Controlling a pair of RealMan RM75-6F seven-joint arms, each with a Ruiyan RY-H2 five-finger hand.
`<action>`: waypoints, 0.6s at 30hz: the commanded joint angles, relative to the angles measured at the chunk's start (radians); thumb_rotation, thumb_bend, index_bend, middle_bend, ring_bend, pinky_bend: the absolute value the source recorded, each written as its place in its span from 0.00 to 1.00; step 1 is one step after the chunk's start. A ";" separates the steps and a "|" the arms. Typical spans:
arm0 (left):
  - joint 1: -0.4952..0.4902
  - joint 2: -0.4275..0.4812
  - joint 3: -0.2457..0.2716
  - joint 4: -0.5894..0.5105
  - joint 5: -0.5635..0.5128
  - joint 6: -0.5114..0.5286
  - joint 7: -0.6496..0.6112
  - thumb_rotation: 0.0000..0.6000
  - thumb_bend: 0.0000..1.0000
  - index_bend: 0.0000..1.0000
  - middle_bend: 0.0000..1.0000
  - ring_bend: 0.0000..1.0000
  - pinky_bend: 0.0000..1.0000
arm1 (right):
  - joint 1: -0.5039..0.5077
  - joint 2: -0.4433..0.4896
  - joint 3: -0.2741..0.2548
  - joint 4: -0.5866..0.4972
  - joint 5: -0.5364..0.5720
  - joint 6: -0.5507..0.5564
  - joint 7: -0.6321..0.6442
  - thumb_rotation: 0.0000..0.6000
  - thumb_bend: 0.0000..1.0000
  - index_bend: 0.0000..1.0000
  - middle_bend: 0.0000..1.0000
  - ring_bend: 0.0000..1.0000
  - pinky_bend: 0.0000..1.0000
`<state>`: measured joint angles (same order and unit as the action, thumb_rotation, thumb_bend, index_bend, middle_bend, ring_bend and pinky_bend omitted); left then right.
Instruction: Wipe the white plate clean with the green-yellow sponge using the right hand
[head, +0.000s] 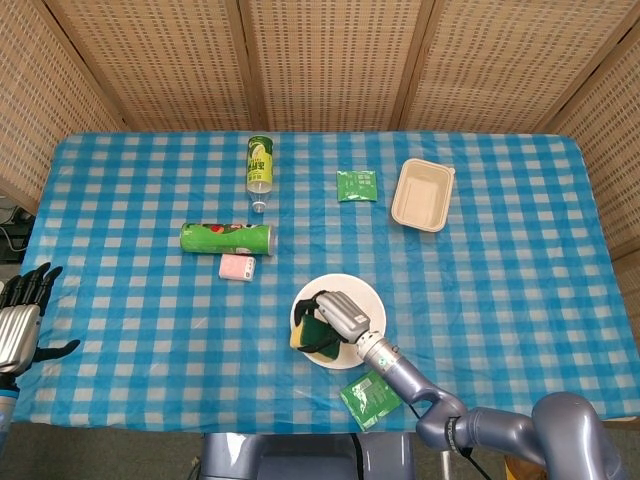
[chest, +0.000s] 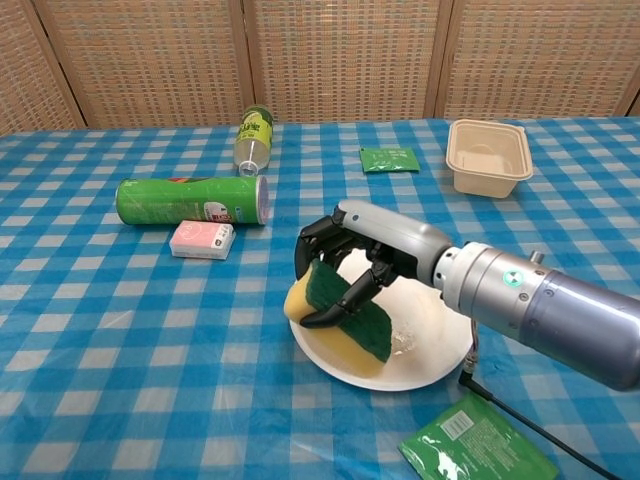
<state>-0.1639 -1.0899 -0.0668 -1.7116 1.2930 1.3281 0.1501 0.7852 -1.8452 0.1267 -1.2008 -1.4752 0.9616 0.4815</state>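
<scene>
The white plate (head: 362, 296) (chest: 425, 345) lies on the blue checked cloth near the table's front edge. My right hand (head: 338, 318) (chest: 365, 252) grips the green-yellow sponge (head: 311, 331) (chest: 342, 312) and presses it on the plate's left rim, green side up. Part of the sponge is hidden under the fingers. My left hand (head: 22, 320) hangs off the table's left edge in the head view, fingers spread, holding nothing.
A green chip can (head: 227, 238) (chest: 190, 200) lies on its side with a pink packet (head: 237, 267) (chest: 202, 239) in front of it. Behind lie a green bottle (head: 260, 165), a green sachet (head: 356, 185) and a beige tray (head: 422, 194) (chest: 489, 157). Another green sachet (head: 370, 398) (chest: 477, 450) lies by the plate.
</scene>
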 joint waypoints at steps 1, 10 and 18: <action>0.000 -0.001 0.000 0.000 0.001 0.001 0.002 1.00 0.00 0.00 0.00 0.00 0.00 | 0.001 -0.010 -0.003 0.013 -0.001 -0.003 0.001 1.00 0.51 0.62 0.65 0.54 0.47; -0.001 -0.003 0.000 0.002 -0.004 -0.001 0.005 1.00 0.00 0.00 0.00 0.00 0.00 | 0.002 -0.046 -0.012 0.070 0.001 -0.017 0.007 1.00 0.52 0.62 0.65 0.54 0.51; -0.003 -0.003 -0.002 0.006 -0.009 -0.005 0.003 1.00 0.00 0.00 0.00 0.00 0.00 | -0.004 -0.060 -0.024 0.105 -0.007 -0.020 0.033 1.00 0.52 0.63 0.65 0.54 0.53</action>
<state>-0.1671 -1.0932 -0.0688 -1.7061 1.2843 1.3231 0.1527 0.7818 -1.9043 0.1038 -1.0976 -1.4810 0.9416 0.5123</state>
